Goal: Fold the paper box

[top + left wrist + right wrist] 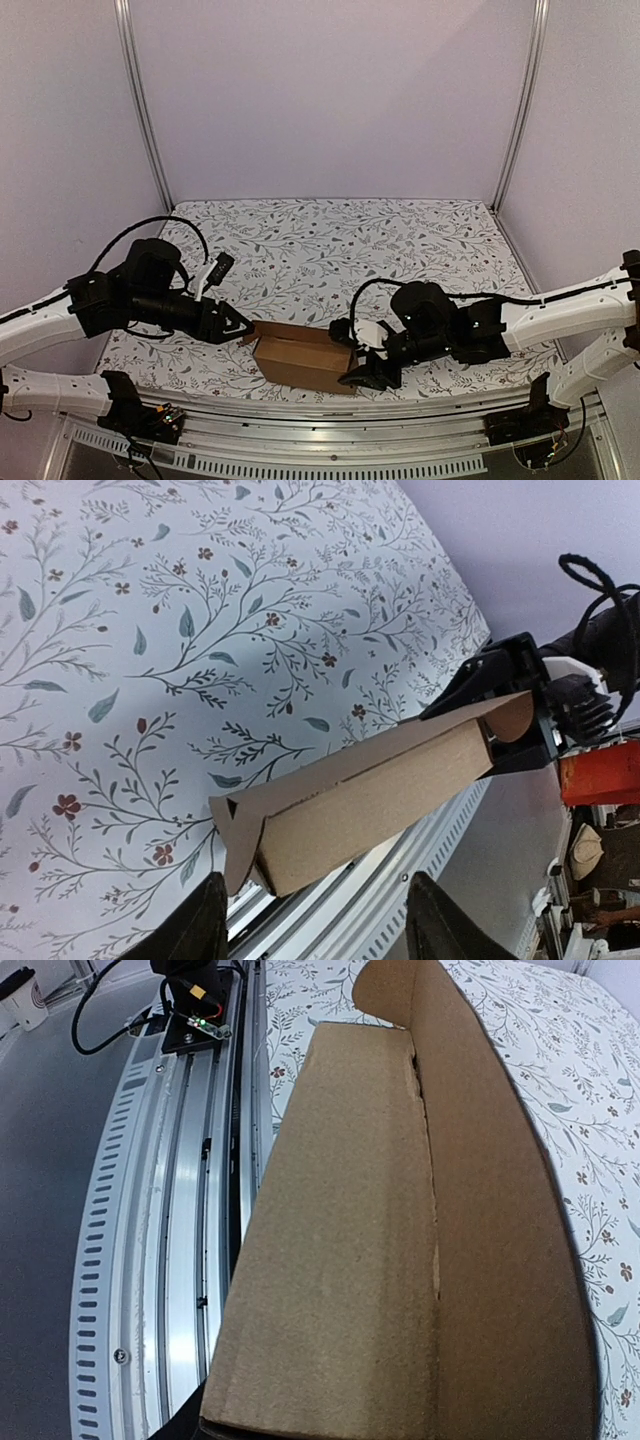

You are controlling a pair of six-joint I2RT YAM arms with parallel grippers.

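Looking over the table [330, 230], I see the paper box [300, 362] at its near edge; I judge it light and easy to crush. The right gripper [365, 375] grasps its right end. The left gripper [242, 327] stands open beside the left end, where I would pinch it.

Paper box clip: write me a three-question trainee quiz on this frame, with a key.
1. True or false: the paper box lies at the far edge of the table.
2. Fill in: the end flap facing the left gripper stands ___.
3. Which gripper clamps one end of the box? A) the left one B) the right gripper C) neither
Key: 1 false, it lies at the near edge; 2 open; 3 B.
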